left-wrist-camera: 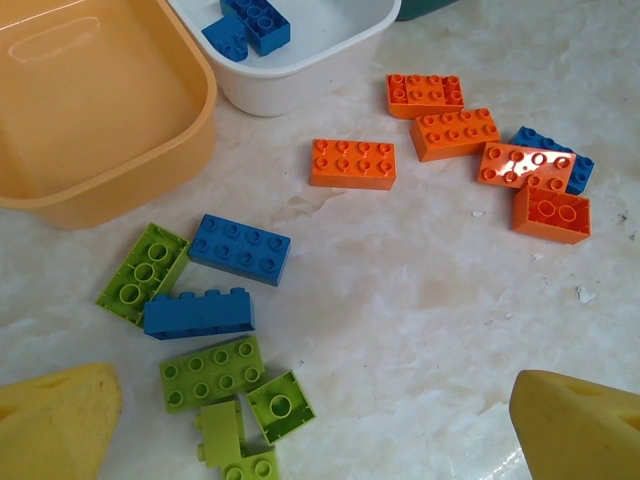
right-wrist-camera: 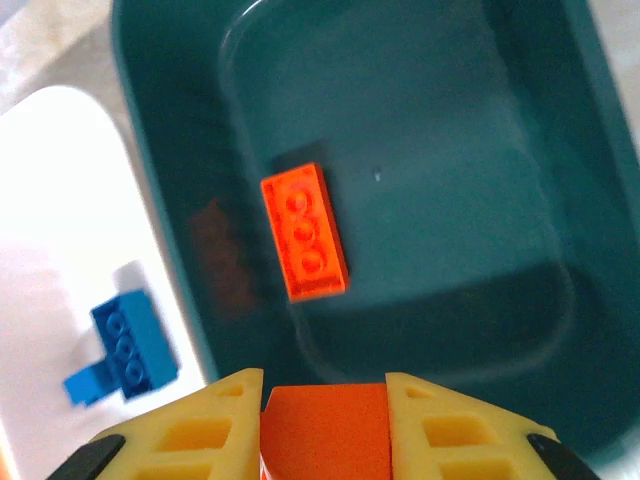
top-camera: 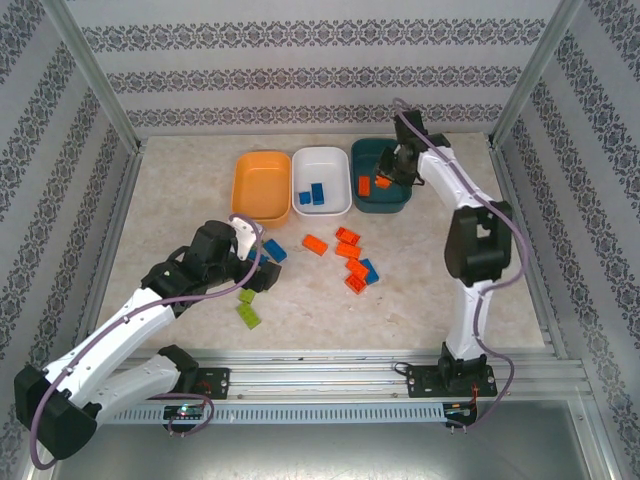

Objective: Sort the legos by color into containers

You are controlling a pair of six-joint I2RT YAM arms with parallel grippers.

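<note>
- An orange brick (right-wrist-camera: 325,435) is between the yellow fingers (right-wrist-camera: 200,420) of the right gripper (right-wrist-camera: 322,382). The gripper is opening above the dark teal tub (right-wrist-camera: 450,150), and the brick's studs cannot be seen.
- A second orange brick (right-wrist-camera: 305,232) is seen lying flat on that tub's floor, studs down, apart from the one between the fingers.
- The left gripper (left-wrist-camera: 315,425) is spread wide, and nothing is held between its fingers (left-wrist-camera: 55,420). Lime green bricks (left-wrist-camera: 212,372) lie on the table between and just ahead of them, with two blue bricks (left-wrist-camera: 240,248) touching that cluster on its far side.
- Five loose orange bricks (left-wrist-camera: 352,164) are scattered near the table's middle; a third blue brick (left-wrist-camera: 575,165) is partly hidden behind them.
- The table (top-camera: 160,210) is beige and marbled. The three tubs are set in a row near its far edge: the orange tub (top-camera: 243,190) on the left, the white tub (top-camera: 330,165) in the middle and the teal one on the right.
- Two blue bricks (top-camera: 312,194) are seen in the white tub.
- The table is enclosed by striped patterned wallpaper (top-camera: 300,60) and metal frame posts (top-camera: 95,70).
- The bricks are small, glossy and studded; most carry two rows of four studs.
</note>
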